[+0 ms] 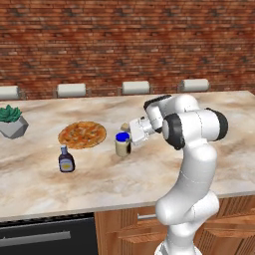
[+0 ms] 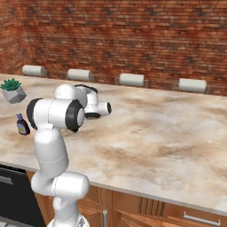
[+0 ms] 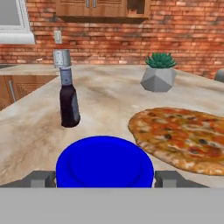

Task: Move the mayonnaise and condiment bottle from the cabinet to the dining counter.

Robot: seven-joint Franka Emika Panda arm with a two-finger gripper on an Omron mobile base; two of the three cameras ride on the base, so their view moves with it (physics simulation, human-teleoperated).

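The tool (image 3: 105, 178) straddles the upright mayonnaise (image 1: 122, 144), fingers wide beside its lid, on the table (image 1: 164, 164); the condiment bottle (image 1: 66, 160) stands left of the jar.

Blue-lidded cream mayonnaise (image 1: 122, 144), dark purple condiment bottle (image 1: 66, 160), beige marbled dining counter (image 1: 149, 169).

I see the dining counter (image 1: 164, 169) carrying the mayonnaise (image 1: 122, 144), condiment bottle (image 1: 65, 160) and pizza (image 1: 82, 134). A potted succulent (image 1: 11, 121) sits near its left end.
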